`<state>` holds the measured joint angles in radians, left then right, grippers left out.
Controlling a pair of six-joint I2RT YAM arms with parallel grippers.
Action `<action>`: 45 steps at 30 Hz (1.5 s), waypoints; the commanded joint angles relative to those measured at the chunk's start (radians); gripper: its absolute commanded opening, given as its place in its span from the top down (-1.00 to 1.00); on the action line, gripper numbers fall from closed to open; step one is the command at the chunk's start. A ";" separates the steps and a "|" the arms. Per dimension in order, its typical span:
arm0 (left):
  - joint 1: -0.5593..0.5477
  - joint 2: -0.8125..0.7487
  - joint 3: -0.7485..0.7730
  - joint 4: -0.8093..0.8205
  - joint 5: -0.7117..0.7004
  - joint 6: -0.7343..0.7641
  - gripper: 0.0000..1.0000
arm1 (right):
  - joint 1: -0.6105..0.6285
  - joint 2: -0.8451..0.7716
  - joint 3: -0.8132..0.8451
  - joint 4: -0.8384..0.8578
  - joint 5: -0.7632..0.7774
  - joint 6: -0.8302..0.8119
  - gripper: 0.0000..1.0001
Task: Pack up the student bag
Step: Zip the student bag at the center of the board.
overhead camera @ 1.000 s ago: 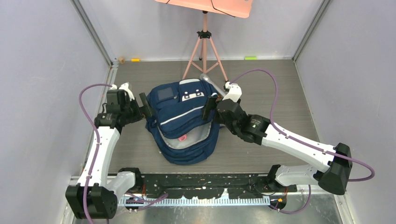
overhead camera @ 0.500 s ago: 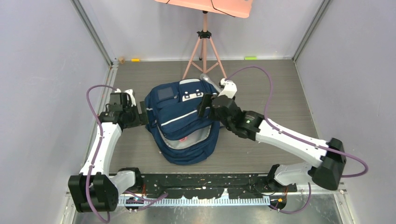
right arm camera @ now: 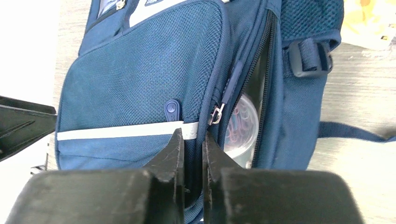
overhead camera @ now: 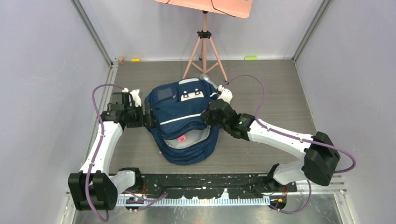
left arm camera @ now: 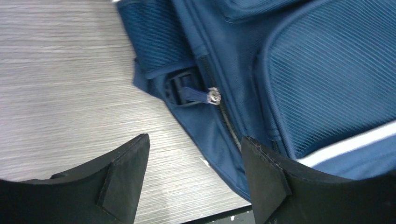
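Arms flanked the student bag (overhead camera: 180,119) on the table (overhead camera: 271,84).
I held my left gripper (left arm camera: 194,144) low, fingers apart beside its zip pull (left arm camera: 208,95); my right gripper (right arm camera: 192,140), arm bent inward, pinched the bag's fabric.

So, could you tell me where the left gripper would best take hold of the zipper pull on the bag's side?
Probably its blue tab, which points away from the metal slider toward the edge of the student bag. The left gripper, open, could come from over the table and pinch across the tab's narrow width.
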<state>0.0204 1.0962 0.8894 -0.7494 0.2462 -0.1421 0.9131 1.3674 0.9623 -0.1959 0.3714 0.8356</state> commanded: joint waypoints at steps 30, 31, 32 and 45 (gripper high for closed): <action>-0.116 0.133 0.030 0.107 0.189 0.137 0.13 | -0.388 0.062 0.011 -0.009 -0.551 -0.351 0.99; -0.116 0.135 0.029 0.114 0.187 0.158 0.13 | -0.387 0.063 0.012 -0.007 -0.562 -0.350 0.99; -0.116 0.135 0.026 0.121 0.186 0.173 0.13 | -0.388 0.067 0.013 -0.007 -0.566 -0.350 0.99; -0.117 0.193 0.013 0.188 0.205 0.252 -0.20 | -0.388 0.069 0.003 0.008 -0.621 -0.342 0.99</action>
<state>-0.0925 1.2903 0.8825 -0.6178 0.4309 0.0654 0.5323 1.4078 0.9688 -0.1493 -0.2504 0.5434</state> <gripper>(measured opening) 0.590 0.174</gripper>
